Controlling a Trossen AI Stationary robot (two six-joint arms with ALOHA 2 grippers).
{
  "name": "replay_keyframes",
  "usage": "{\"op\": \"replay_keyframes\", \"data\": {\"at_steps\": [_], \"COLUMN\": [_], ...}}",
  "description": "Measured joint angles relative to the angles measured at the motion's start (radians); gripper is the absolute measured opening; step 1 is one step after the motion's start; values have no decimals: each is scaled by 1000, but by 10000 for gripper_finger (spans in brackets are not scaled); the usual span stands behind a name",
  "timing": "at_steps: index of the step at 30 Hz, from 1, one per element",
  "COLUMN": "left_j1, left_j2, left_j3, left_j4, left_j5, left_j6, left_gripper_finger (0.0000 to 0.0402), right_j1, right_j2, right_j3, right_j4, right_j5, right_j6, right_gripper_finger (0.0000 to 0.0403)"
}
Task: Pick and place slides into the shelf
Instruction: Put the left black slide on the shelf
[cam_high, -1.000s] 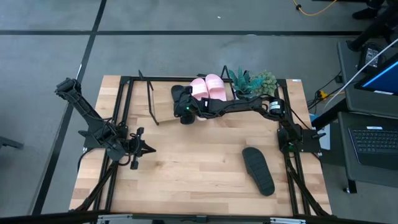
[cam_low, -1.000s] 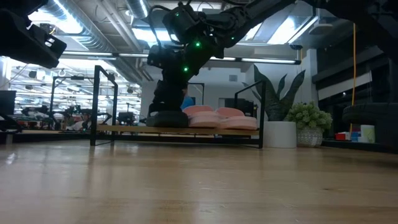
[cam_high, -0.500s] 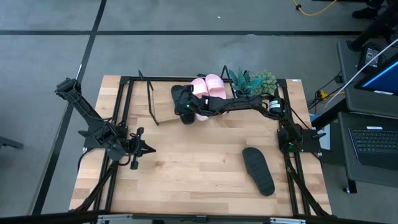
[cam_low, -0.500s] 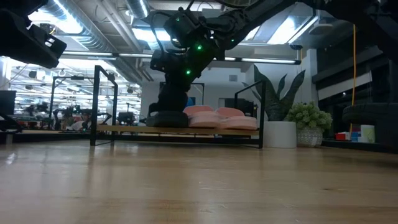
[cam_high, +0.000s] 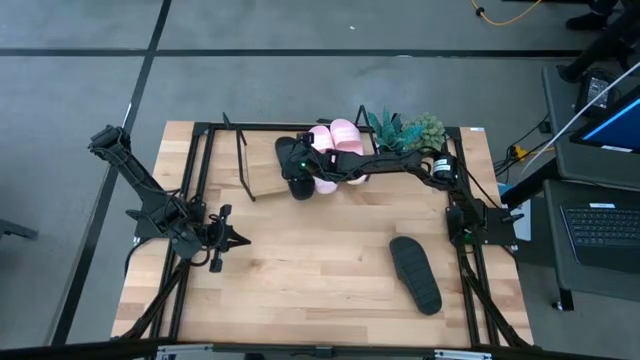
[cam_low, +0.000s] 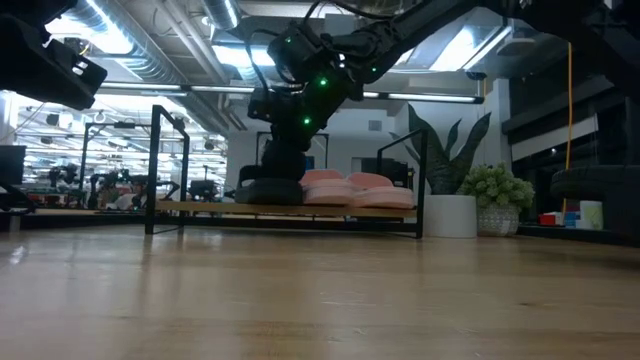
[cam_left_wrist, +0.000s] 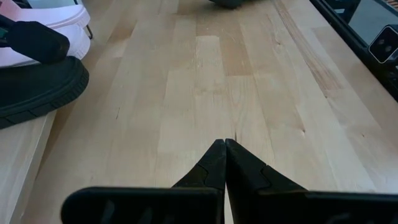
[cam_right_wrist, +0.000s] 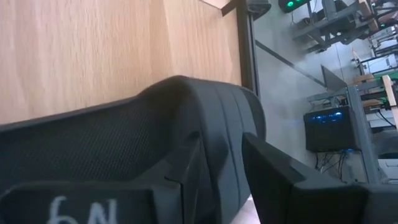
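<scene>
Tabletop (cam_high: 300, 270) space is occupied at the far edge by the shelf (cam_high: 262, 180), a tilted wooden board in a black wire frame, on which two pink slides (cam_high: 340, 140) are seated side by side. One black slide (cam_high: 297, 168) is set on the shelf just beside the pink pair, and the right gripper (cam_high: 303, 165) is positioned directly on it. In the right wrist view the strap of this black slide (cam_right_wrist: 186, 124) is seen between the dark fingers (cam_right_wrist: 292, 180), which are closed around it. The other black slide (cam_high: 415, 273) is left on the tabletop near the right arm's base, well apart from the shelf. The main risk is judged to be a premature or skewed release: if the slide is not fully seated on the tilted board, it may slip off the front edge or be pushed against the neighbouring pink slide. A snag of a fingertip under the strap on withdrawal could also drag the slide off. The right arm is stretched long across the far side of the table, its wrist bent down over the shelf. The left gripper (cam_left_wrist: 224, 155) is parked well above the near left of the tabletop, with its fingers pressed together.
</scene>
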Motion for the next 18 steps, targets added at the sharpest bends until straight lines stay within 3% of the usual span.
{"op": "replay_keyframes", "data": {"at_steps": [5, 13, 18], "left_j1": [0, 0, 0], "left_j2": [0, 0, 0], "left_j3": [0, 0, 0], "left_j4": [-1, -6, -7], "left_j5": [0, 0, 0], "left_j6": [0, 0, 0], "left_gripper_finger": [0, 0, 0], "right_j1": [-2, -3, -2], "right_j2": [0, 0, 0], "right_j3": [0, 0, 0], "right_j4": [-5, 0, 8], "right_j5": [0, 2, 52], "right_j6": [0, 0, 0], "right_gripper_finger": [98, 18, 17]}}
